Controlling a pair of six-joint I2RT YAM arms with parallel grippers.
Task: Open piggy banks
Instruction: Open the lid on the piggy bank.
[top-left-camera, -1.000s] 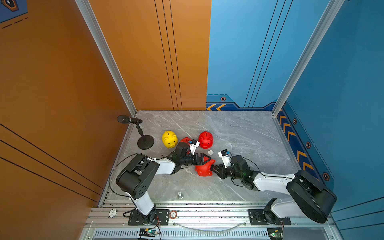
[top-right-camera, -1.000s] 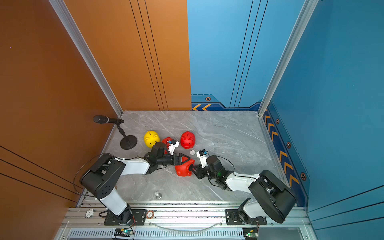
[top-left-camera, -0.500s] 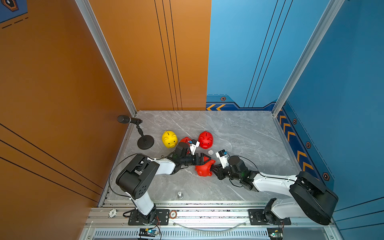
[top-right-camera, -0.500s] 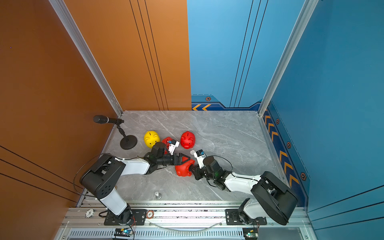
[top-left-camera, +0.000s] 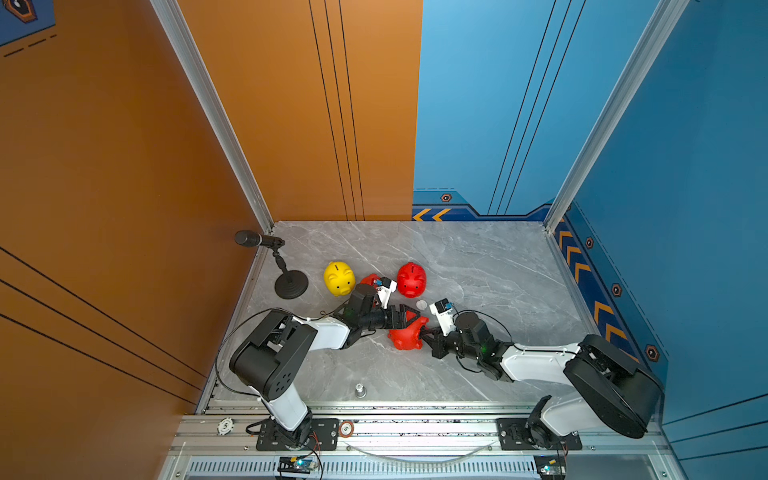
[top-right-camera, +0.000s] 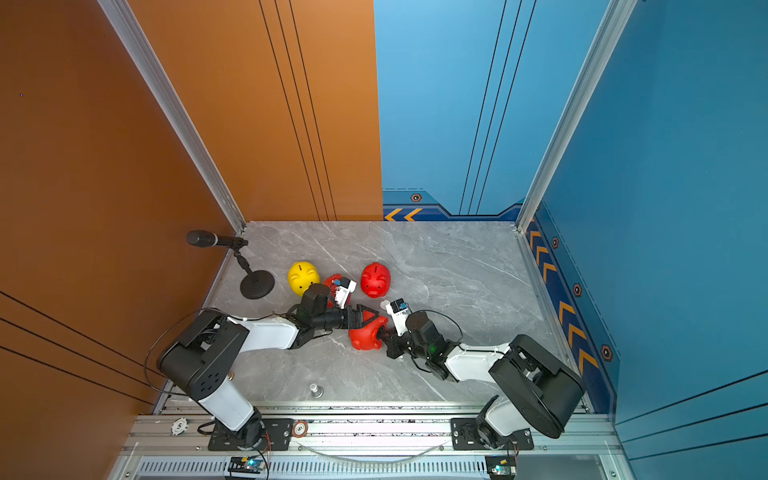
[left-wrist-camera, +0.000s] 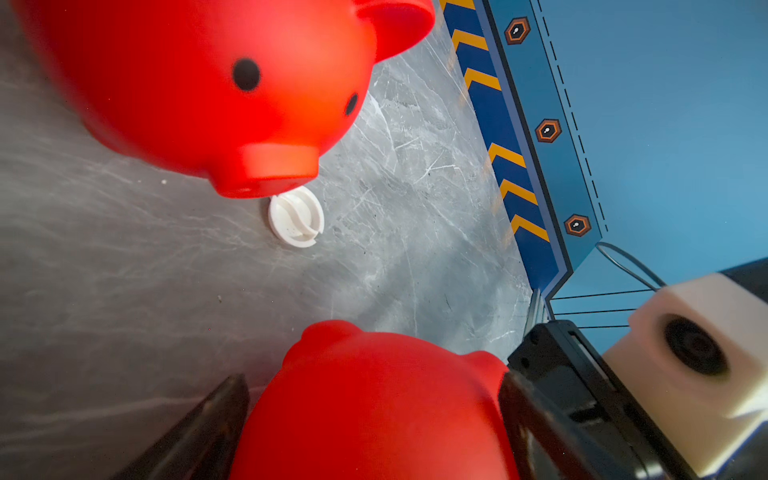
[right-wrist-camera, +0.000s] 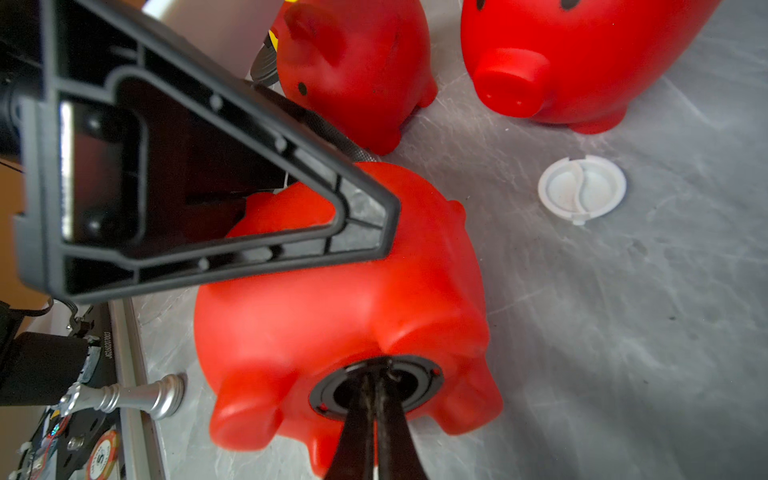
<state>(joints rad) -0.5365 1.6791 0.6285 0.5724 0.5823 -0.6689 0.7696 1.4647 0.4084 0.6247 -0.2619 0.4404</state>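
Right gripper (right-wrist-camera: 376, 374) is pinched shut on the centre of the black plug (right-wrist-camera: 424, 376) in the belly of the red piggy bank (right-wrist-camera: 332, 299), and the left gripper (left-wrist-camera: 372, 378) reaches open around that bank's body from the opposite side. It lies tipped over in the front half of the table (top-left-camera: 478, 266), midway between left and right edges, belly facing the right edge, so plug and gripper share one left-to-right line; the pull likely follows it. Snout direction and long axis I cannot tell.

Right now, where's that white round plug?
In both top views the white plug lies on the table, by the snout of the rightmost upright red piggy bank, beyond the tipped red bank.
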